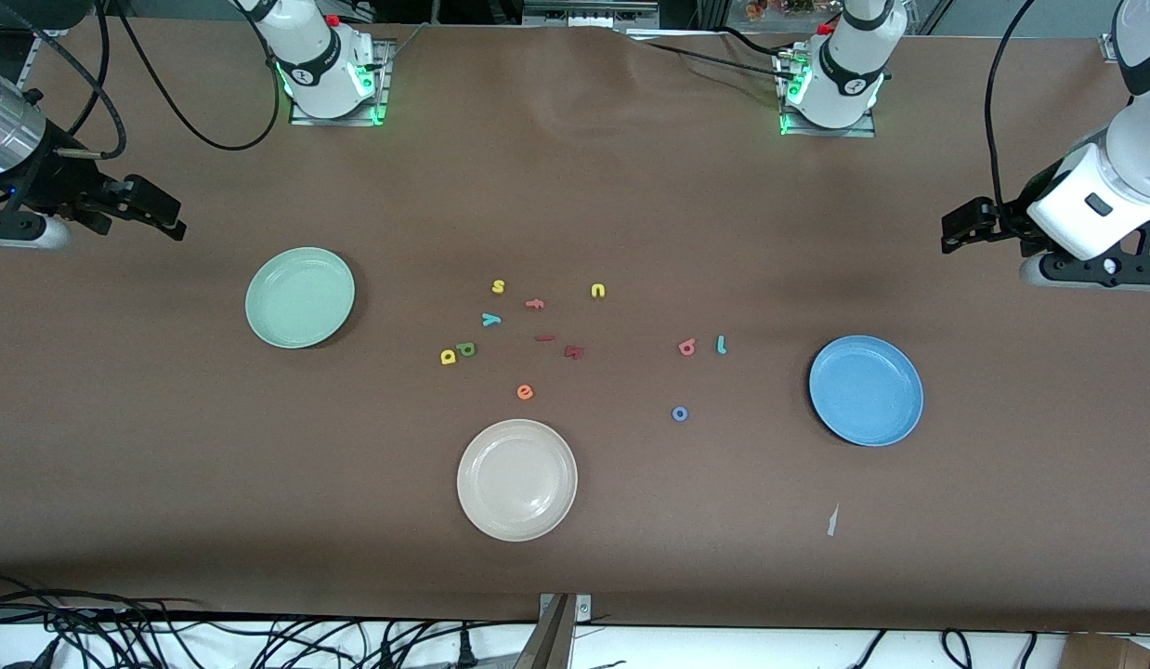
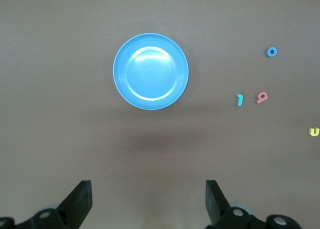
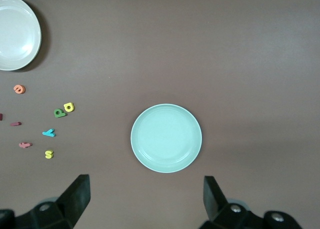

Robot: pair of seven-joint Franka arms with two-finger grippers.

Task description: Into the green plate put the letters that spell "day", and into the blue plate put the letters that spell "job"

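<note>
Both arms are waiting, nothing placed yet. Left end effector [image 2: 147, 204] is hanging open over bare worktop [image 1: 631, 204] near the blue plate [image 1: 866, 390]; right end effector [image 3: 145, 204] is open near the green plate [image 1: 299, 297].

Risks:
- d [image 1: 465, 349] and a [image 1: 448, 356] are touching, so one could drag the other.
- y [image 1: 491, 320] is sitting beside decoys s [image 1: 498, 286] and f [image 1: 535, 303].
- j [image 1: 721, 345] and b [image 1: 686, 347] are lying close together; o [image 1: 680, 413] is lying nearer the camera.
- Tiny foam could slip in a pinch.

White plate [image 1: 516, 479], e [image 1: 525, 392] and u [image 1: 597, 291] aren't blocking.

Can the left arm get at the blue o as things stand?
Probably yes. The left claw is open and up in the air at its own end of the table, holding nothing. The blue o lies flat on bare table, apart from the blue plate and the other letters, so nothing blocks a straight-down grab.
</note>
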